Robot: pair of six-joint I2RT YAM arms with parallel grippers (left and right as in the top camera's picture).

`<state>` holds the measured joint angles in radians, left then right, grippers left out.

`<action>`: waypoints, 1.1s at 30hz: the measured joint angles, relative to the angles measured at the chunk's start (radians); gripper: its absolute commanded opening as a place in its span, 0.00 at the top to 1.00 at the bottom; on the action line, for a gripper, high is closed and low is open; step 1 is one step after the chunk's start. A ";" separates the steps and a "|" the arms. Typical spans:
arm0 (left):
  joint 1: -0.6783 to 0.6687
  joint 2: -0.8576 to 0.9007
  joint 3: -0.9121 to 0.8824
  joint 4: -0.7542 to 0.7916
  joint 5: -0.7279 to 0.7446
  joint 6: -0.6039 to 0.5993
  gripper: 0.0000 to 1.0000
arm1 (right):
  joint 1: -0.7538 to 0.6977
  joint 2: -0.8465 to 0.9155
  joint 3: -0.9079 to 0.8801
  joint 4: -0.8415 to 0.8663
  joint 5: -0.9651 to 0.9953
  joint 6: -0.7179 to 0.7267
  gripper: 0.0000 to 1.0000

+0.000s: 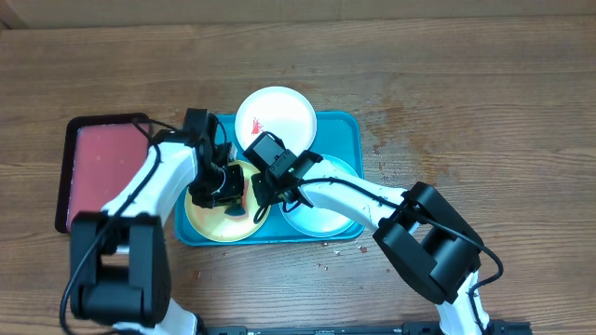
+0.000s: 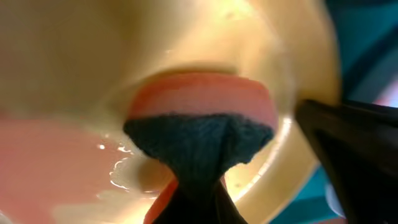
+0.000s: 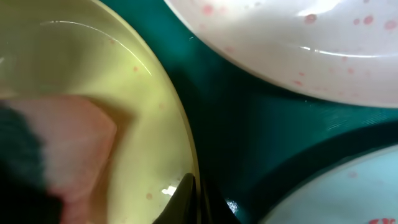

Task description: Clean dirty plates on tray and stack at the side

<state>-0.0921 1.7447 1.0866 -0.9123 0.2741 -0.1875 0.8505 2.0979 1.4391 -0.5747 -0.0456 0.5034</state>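
The teal tray (image 1: 340,126) holds three plates. The white plate (image 1: 275,116) at the back has a red smear and shows red specks in the right wrist view (image 3: 298,31). The pale blue plate (image 1: 321,219) is front right. The yellow-green plate (image 1: 212,223) is front left. My left gripper (image 1: 223,186) is shut on a pink sponge with a dark scouring side (image 2: 202,118) and presses it on the yellow-green plate (image 2: 93,50). My right gripper (image 1: 265,191) pinches that plate's right rim (image 3: 186,155); its fingertips (image 3: 193,199) straddle the rim.
A smaller dark-rimmed tray with a pink-red inside (image 1: 98,167) lies left of the teal tray. The wooden table runs all around. The two arms meet close together over the tray's front left part.
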 measured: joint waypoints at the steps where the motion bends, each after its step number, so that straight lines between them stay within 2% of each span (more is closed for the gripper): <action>1: 0.000 -0.028 0.000 -0.001 0.003 0.003 0.96 | 0.000 0.000 0.003 -0.007 0.000 0.002 0.96; 8: 0.000 -0.335 0.019 -0.009 -0.045 0.007 0.96 | 0.001 0.003 0.076 -0.093 -0.007 0.000 0.96; 13: 0.000 -0.478 0.019 -0.017 -0.270 -0.049 0.96 | 0.001 0.006 0.198 -0.230 0.005 -0.005 0.96; 19: 0.050 -0.497 0.019 -0.020 -0.345 -0.088 0.96 | 0.002 0.006 0.320 -0.381 0.105 -0.006 0.96; 27: 0.330 -0.497 0.019 -0.032 -0.323 -0.144 0.96 | 0.007 0.006 0.411 -0.571 0.371 -0.044 0.96; 33: 0.370 -0.497 0.019 -0.031 -0.301 -0.151 0.96 | 0.052 0.006 0.545 -0.674 0.618 -0.101 0.96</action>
<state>0.2775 1.2476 1.1061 -0.9432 -0.0265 -0.3382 0.9028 2.1040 1.9839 -1.2488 0.5728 0.4026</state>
